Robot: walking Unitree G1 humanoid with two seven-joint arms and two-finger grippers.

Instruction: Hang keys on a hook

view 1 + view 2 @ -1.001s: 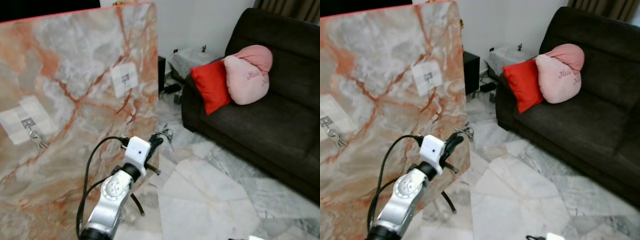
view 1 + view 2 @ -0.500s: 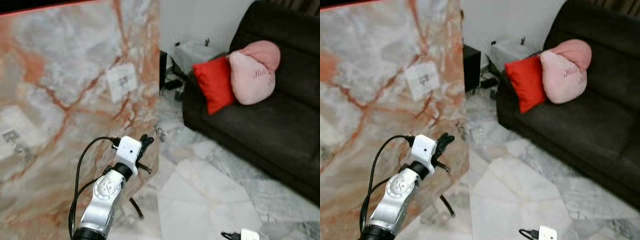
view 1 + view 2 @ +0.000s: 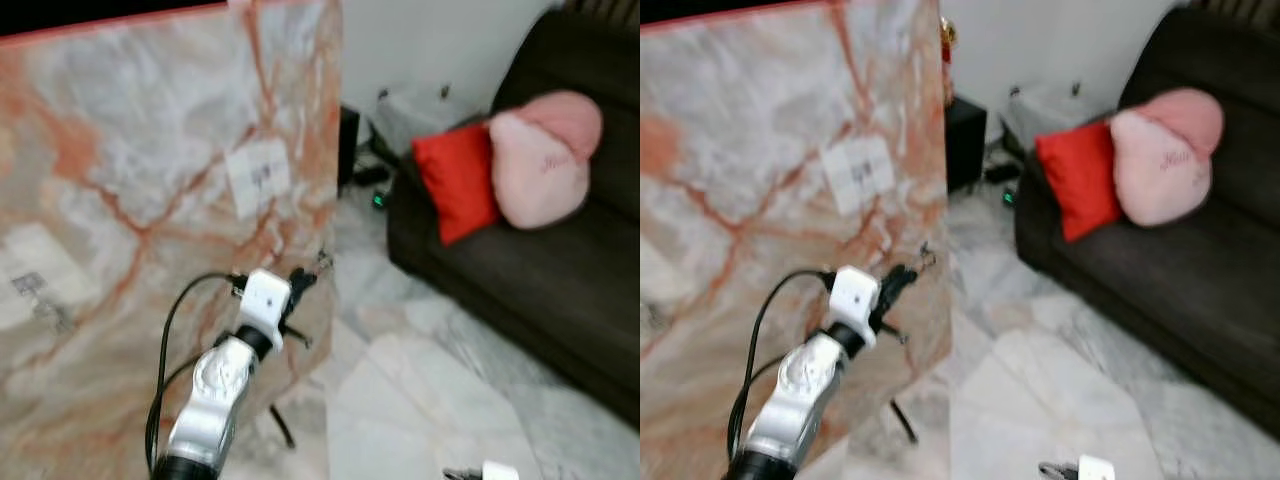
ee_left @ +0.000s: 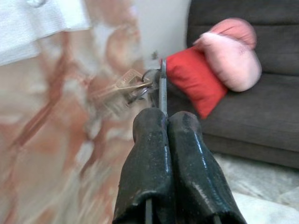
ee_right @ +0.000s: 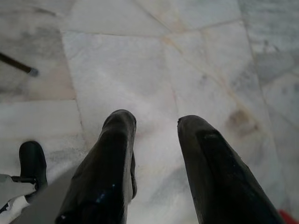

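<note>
Living room, pale marble tile floor (image 3: 420,400); a tall marble-patterned board (image 3: 130,230) stands on the left, a dark sofa (image 3: 540,270) on the far right carrying a red cushion (image 3: 455,180) and a pink heart-shaped cushion (image 3: 545,160). Head views are motion-blurred.

Keys (image 4: 126,88): clamped in the left gripper (image 4: 161,121), whose two black fingers are pressed tight together on one key, the ring and the rest sticking out past the tips. In the head views the keys sit at the right edge of the board, just beside it, roughly mid-height.

Hooks: two white pads are stuck on the board. The upper pad (image 3: 258,177) lies above and slightly left of the keys, with a small dark hook, blurred. The left pad (image 3: 35,285) is well apart, and something small hangs there; too blurred to identify.

Progress (judgement): pickup done, carry to the board nearly done. Left to do: raise the ring to a hook, most likely the upper one, slip it over, let go.

Right gripper (image 5: 154,154): hangs low over the floor, fingers parted, nothing between them.

Containers: none seen.
</note>
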